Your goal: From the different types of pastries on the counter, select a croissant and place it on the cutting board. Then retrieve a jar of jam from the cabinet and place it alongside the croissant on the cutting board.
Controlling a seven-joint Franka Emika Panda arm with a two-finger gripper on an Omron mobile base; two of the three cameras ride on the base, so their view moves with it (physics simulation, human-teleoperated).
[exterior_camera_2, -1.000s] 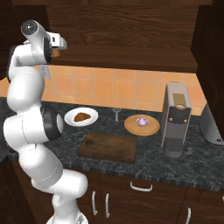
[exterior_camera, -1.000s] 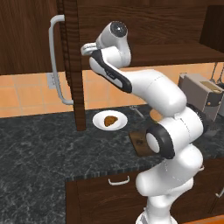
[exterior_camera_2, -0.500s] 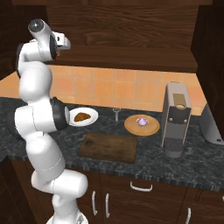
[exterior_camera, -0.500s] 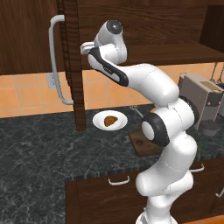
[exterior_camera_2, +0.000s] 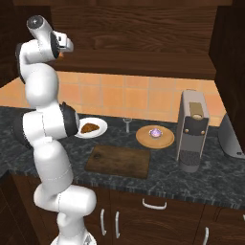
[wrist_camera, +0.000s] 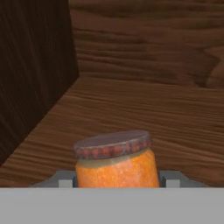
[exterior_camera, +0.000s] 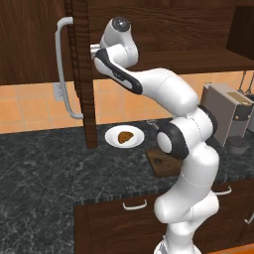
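Observation:
Inside the open cabinet (exterior_camera: 82, 74) my gripper (wrist_camera: 118, 181) is shut on the jar of jam (wrist_camera: 116, 164), an orange jar with a brownish lid that is held slightly tilted above the wooden shelf (wrist_camera: 144, 109). Grey fingers (wrist_camera: 65, 182) press both of its sides. From the right base view the hand (exterior_camera_2: 63, 46) reaches into the cabinet at shelf height. The croissant (exterior_camera: 125, 135) (exterior_camera_2: 89, 128) lies on a round white plate (exterior_camera_2: 99, 123) on the counter (exterior_camera: 44, 168). The bare cutting board (exterior_camera_2: 118, 161) lies in front of it, partly hidden by my arm in the left base view.
The open cabinet door with its curved grey handle (exterior_camera: 62, 69) stands left of my arm. A purple-topped cupcake (exterior_camera_2: 155, 132) sits on a tan wooden plate (exterior_camera_2: 165, 140). A small glass (exterior_camera_2: 127, 125) and a coffee machine (exterior_camera_2: 193, 129) stand on the right.
The fingers have closed in onto the jar's sides. The upper arm has shifted a little as the hand stays in the cabinet.

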